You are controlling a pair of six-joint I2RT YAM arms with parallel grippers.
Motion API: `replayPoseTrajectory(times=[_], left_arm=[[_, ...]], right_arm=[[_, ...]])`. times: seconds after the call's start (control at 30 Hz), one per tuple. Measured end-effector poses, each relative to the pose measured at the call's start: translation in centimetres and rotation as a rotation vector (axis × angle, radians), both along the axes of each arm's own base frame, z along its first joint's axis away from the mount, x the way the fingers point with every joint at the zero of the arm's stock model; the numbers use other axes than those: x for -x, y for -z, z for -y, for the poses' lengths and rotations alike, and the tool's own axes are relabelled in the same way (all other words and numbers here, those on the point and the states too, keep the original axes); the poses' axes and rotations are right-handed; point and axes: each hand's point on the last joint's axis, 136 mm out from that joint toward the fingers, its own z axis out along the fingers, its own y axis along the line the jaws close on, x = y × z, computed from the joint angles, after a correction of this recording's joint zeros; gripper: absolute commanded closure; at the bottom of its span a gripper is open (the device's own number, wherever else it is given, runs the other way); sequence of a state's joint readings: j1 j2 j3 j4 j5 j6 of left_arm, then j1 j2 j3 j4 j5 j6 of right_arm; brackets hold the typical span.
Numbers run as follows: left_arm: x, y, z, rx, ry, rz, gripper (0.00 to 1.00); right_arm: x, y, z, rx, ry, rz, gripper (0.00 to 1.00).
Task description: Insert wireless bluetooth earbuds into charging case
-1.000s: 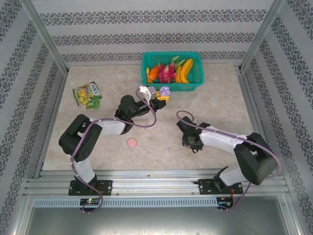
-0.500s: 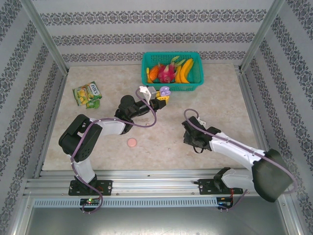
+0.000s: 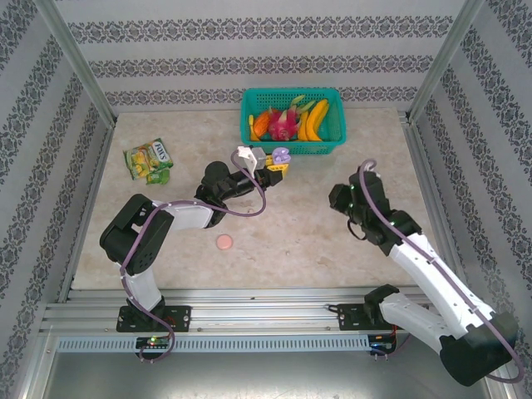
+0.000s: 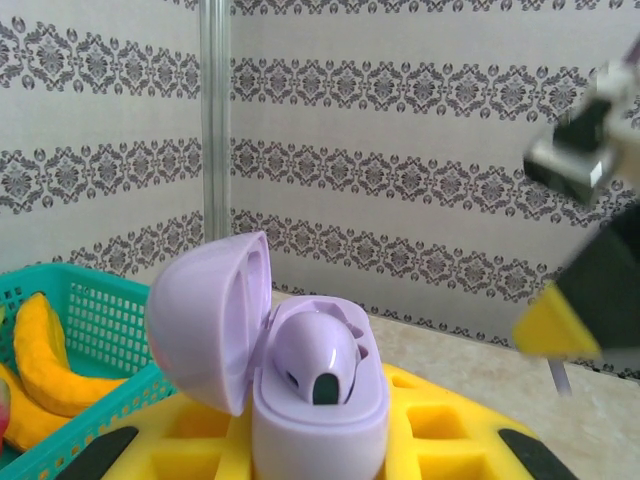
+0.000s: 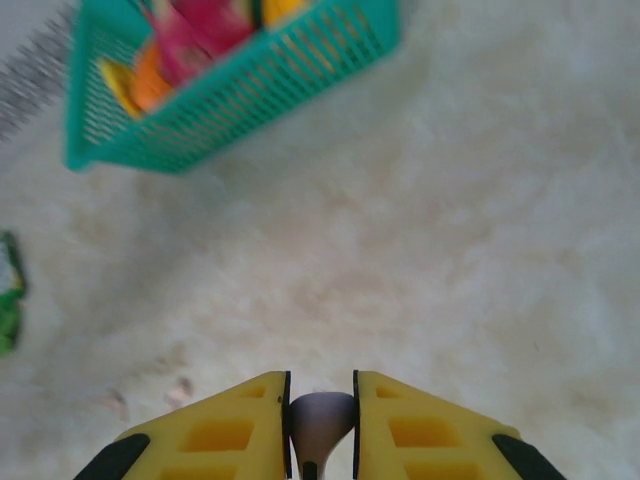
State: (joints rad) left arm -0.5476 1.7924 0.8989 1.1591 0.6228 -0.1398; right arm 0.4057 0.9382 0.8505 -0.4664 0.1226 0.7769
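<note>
The right pincer [image 5: 321,408] is clenched on a lilac earbud [image 5: 322,425] at the wrist frame's lower centre, above bare desk [image 5: 450,250], basket [image 5: 230,90] upper left. The left pincer [image 3: 277,164] grips the open purple case [image 4: 318,430], mid-frame in the top view; one bud [image 4: 312,352] seems seated inside, though partly hidden. A pink disc [image 3: 224,242] lies lower left.

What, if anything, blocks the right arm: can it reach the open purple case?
Probably yes. The purple case, lid open, sits raised in the left gripper, and bare tabletop lies between it and the right gripper, which grips an earbud.
</note>
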Motion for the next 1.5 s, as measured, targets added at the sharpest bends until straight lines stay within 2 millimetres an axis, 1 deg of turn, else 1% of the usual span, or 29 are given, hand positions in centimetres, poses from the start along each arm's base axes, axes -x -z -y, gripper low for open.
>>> replayPoseTrajectory(times=[0.13,0.2,0.27,0.37,0.57,0.8,0.97,1.07,1.3,1.5], left_arm=[[0.2,-0.6,0.3,0.004,0.025,0.014,1.0],[0.3,-0.9,0.4,0.008,0.036,0.02,1.0],[0.4,-1.3,0.6,0.01,0.049,0.024,1.0],[0.4,-1.9,0.8,0.021,0.061,0.028,1.0],[-0.1,-3.3,1.2,0.043,0.068,0.041,1.0],[-0.6,-2.6,1.7,0.032,0.076,0.002,1.0],[-0.8,-2.6,1.9,0.03,0.078,-0.006,1.0],[-0.7,-2.7,2.1,0.03,0.083,-0.008,1.0],[-0.6,-2.7,2.4,0.028,0.089,-0.01,1.0],[-0.6,-2.7,2.4,0.029,0.089,-0.01,1.0]], right_arm=[[-2.0,-6.3,-1.1,-0.027,-0.051,0.129,0.78],[-2.9,-8.7,-1.9,-0.036,-0.085,0.182,0.78],[-3.7,-10.4,-2.7,-0.043,-0.121,0.219,0.78],[-4.5,-11.8,-3.9,-0.05,-0.175,0.252,0.78],[-5.4,-12.7,-5.8,-0.06,-0.264,0.284,0.78],[-5.7,-13.4,-7.1,-0.061,-0.326,0.325,0.77],[-5.5,-13.1,-8.9,-0.045,-0.38,0.335,0.77],[-5.5,-12.9,-9.6,-0.025,-0.393,0.343,0.77],[-5.8,-12.7,-10.3,0.027,-0.37,0.362,0.77],[-6.5,-11.9,-10.1,0.071,-0.333,0.353,0.78]])
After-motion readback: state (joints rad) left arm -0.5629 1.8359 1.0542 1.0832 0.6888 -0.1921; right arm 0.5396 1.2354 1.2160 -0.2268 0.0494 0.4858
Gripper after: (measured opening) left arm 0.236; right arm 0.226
